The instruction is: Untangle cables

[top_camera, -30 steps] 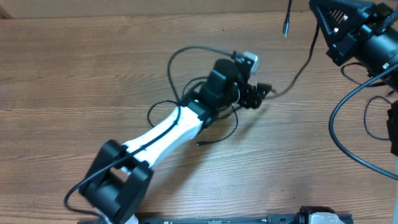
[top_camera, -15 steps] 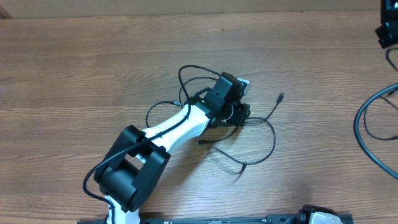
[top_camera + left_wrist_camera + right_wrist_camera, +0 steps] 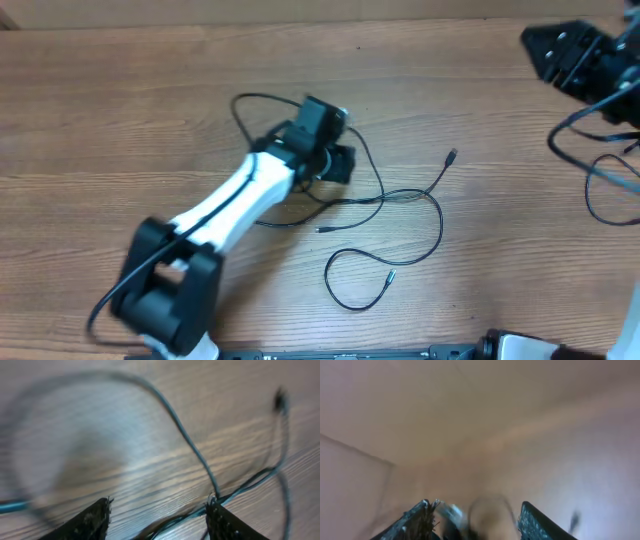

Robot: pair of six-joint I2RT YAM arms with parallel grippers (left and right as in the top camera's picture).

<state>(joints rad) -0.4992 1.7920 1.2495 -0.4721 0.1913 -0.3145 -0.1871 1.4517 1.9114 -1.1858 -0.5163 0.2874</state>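
Left fingers [image 3: 90, 522] are hovering released over the cables [image 3: 186, 440], probably picking a strand. Right fingers [image 3: 412, 525] are gaping empty at the counter's [image 3: 120, 100] far-right corner.

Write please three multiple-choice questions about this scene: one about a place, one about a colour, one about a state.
1. In the overhead view, where is the right end effector?
A. At the top right, apart from the cables
B. Resting on the cables in the middle
C. At the bottom left corner

2. What colour are the cables in the overhead view?
A. White
B. Black
C. Red

3. How do the jaws of the left end effector stand?
A. Shut on a plug
B. Apart, with a strand passing between them
C. Out of every view

Key:
1 A: it shows at the top right edge, while the strands lie near the middle.
2 B: every strand looks black against the wood.
3 B: the left wrist view shows both fingertips wide apart with a strand running between them.
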